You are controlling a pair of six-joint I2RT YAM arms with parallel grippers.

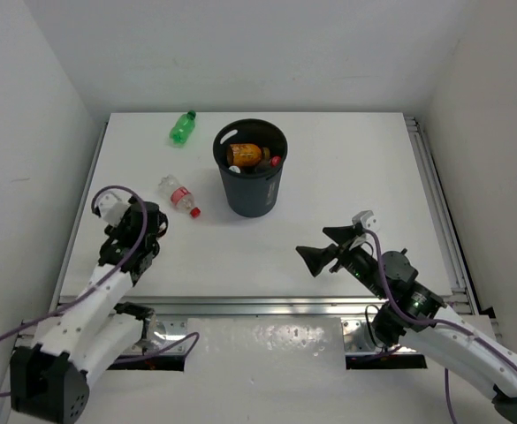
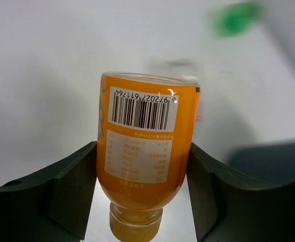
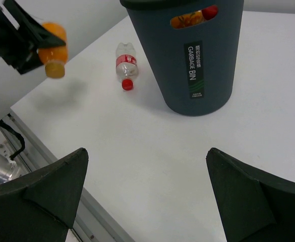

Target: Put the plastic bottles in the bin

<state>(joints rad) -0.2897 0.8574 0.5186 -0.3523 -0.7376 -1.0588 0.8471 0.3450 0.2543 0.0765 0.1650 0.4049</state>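
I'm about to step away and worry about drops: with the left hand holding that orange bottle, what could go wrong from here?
The left hand pinches the orange bottle on its smooth round body, cap down, so it might slip or swivel. The clear bottle lies between that arm and the bin; a low carry could knock it rolling. The bin is tall, so a bump against its rim might tip it.
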